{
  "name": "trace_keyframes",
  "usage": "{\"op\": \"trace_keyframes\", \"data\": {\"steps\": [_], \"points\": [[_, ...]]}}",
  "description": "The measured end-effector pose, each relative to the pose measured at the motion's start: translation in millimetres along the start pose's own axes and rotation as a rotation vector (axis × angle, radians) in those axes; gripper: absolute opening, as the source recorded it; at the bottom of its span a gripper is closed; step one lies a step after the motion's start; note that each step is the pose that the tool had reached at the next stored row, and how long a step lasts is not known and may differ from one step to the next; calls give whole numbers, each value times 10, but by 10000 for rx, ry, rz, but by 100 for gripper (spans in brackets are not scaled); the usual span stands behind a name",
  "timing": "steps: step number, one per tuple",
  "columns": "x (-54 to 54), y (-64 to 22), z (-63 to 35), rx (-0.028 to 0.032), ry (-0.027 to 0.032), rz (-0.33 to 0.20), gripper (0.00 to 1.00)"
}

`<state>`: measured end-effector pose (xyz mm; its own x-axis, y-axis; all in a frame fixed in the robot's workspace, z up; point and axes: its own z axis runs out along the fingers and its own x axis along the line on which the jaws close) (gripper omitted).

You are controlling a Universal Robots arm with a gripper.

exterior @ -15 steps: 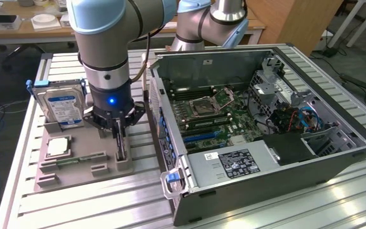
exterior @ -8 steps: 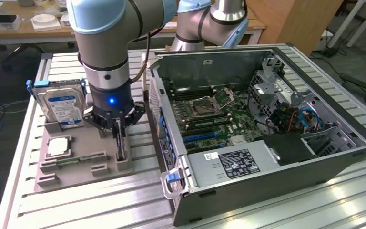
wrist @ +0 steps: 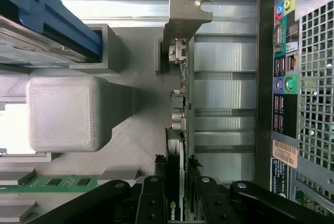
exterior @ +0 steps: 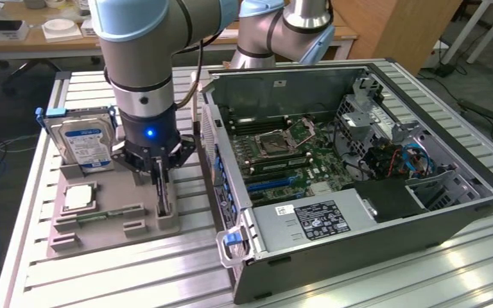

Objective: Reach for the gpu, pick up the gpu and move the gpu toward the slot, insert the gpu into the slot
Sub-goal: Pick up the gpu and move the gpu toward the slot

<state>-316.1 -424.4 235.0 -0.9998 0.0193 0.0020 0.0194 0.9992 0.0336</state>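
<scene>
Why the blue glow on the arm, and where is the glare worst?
Exterior view: the blue lamp on the arm glows by itself; the table slats glare white near the computer case. Wrist view: the table beyond the gpu is washed out; the grey block casts a soft shadow.

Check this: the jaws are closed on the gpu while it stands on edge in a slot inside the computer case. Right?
Not quite. The gpu stands on edge in the grey holder outside the computer case, beside its rear panel, as the wrist view shows. The jaws are closed on it there.
</scene>
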Motion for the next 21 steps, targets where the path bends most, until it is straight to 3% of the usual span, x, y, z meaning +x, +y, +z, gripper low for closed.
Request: {"op": "trace_keyframes", "data": {"steps": [21], "points": [[13, 19, -581, -18, -1, -1, 26]]}}
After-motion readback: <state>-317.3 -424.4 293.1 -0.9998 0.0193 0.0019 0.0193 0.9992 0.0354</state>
